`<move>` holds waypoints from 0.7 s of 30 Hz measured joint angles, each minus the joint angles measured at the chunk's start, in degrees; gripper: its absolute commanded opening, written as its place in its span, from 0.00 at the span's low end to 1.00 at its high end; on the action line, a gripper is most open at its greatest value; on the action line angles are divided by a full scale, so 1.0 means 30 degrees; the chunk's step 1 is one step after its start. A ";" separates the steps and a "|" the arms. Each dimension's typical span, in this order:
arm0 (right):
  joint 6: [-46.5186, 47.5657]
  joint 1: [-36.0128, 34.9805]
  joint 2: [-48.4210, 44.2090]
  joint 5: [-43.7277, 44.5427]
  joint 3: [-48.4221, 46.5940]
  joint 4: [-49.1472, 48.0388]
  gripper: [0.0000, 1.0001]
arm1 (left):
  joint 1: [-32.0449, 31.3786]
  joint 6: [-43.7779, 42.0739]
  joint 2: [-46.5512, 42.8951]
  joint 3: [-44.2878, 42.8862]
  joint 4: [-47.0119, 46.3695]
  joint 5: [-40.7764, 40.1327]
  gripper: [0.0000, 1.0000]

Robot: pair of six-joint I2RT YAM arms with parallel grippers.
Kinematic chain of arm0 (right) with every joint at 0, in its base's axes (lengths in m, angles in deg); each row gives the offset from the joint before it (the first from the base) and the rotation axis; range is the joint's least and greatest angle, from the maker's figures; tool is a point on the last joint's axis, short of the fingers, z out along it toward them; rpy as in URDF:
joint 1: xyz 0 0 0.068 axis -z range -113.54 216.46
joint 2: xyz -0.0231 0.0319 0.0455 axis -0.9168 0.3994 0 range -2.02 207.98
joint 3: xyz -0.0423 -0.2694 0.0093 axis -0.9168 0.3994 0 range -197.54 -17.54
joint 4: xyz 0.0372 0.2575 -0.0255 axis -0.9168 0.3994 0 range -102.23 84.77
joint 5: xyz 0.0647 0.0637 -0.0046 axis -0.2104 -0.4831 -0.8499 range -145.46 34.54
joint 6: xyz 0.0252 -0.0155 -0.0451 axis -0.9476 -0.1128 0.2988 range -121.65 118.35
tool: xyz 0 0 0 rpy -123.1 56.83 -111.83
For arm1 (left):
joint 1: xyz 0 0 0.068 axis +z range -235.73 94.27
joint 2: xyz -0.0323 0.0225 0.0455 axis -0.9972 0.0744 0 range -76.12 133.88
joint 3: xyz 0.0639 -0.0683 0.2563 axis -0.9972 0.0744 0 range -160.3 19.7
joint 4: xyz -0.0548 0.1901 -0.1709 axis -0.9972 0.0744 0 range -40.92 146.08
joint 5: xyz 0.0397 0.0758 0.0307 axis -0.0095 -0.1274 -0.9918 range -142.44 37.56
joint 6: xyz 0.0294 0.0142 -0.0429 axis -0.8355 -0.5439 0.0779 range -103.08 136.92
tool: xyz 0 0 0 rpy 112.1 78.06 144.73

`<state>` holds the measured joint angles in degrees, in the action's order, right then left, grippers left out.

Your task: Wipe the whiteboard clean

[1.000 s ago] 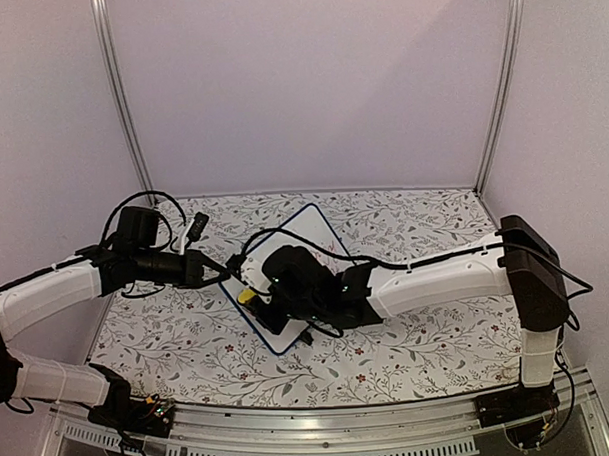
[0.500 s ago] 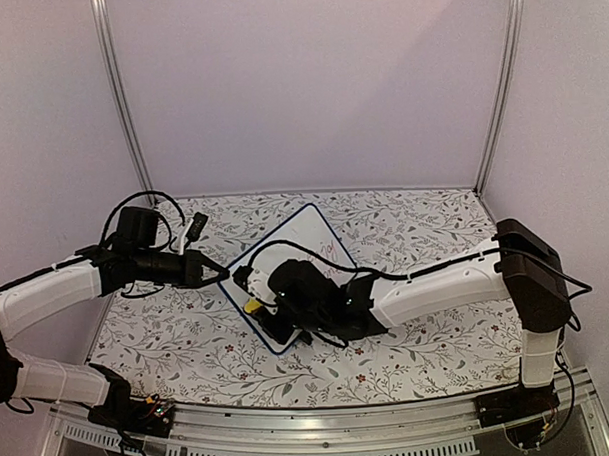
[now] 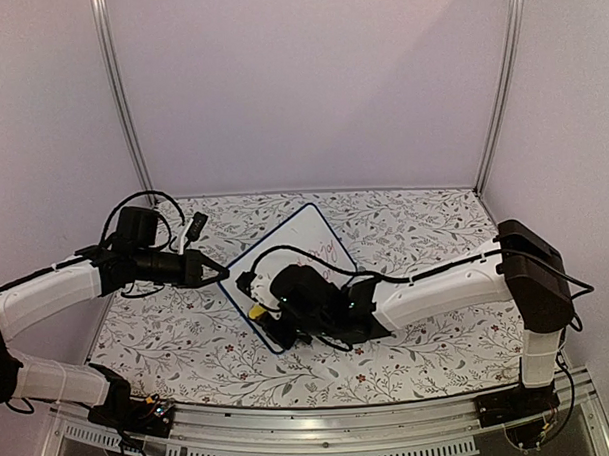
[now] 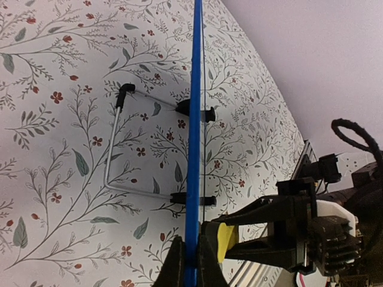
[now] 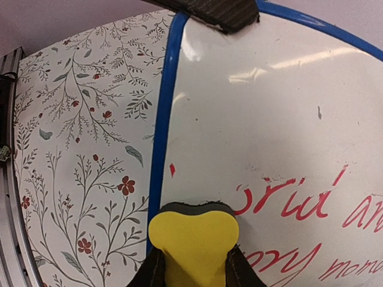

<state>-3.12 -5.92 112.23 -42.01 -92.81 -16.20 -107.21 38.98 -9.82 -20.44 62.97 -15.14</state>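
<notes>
The whiteboard [image 3: 303, 240] sits diagonally on the floral table [image 3: 414, 224], long axis near-left to far-right. The left gripper [image 4: 190, 257] reaches sideways, pinching its blue frame. The right gripper [image 5: 194, 269], stretched leftward, clamps a yellow eraser [image 5: 192, 236].

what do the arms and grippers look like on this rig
The left arm and right arm have white link shells, black joints and loose black cables. The left gripper and right gripper are black, with slim tapered fingers.

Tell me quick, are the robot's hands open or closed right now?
Left gripper: closed, pinching the blue edge of the whiteboard.
Right gripper: closed, holding the yellow eraser.
</notes>
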 measured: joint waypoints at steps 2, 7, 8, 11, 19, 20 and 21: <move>0.0029 0.0000 0.0051 0.0015 -0.0335 0.0437 0.21 | 0.0007 0.0000 0.0000 0.0000 -0.0080 0.0036 0.00; 0.0568 0.0000 0.0765 0.0313 -0.2215 0.1355 0.21 | 0.0138 -0.0007 0.0000 0.0000 -0.0109 -0.0015 0.00; 0.0670 0.0000 0.0889 0.0386 -0.2521 0.1421 0.21 | 0.0160 0.0000 -0.0007 0.0000 -0.0109 -0.0015 0.00; 0.0969 0.0000 0.1209 0.0648 -0.3381 0.1603 0.22 | 0.0168 -0.0007 0.0000 0.0000 -0.0117 -0.0022 0.00; 0.1311 0.0000 0.1392 0.0896 -0.3701 0.1610 0.21 | 0.0182 -0.0007 0.0000 0.0007 -0.0117 -0.0073 0.00; 0.1304 0.0000 0.1377 0.0911 -0.3512 0.1384 0.21 | 0.0182 -0.0007 0.0000 0.0007 -0.0109 -0.0080 0.00; 0.1290 0.0000 0.1326 0.0918 -0.3257 0.1107 0.21 | 0.0182 -0.0007 0.0000 0.0007 -0.0102 -0.0087 0.00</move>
<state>0.75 -5.92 116.21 -39.25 -102.58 -12.88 -106.66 38.96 -9.82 -20.41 62.66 -15.41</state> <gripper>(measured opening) 0.262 0.031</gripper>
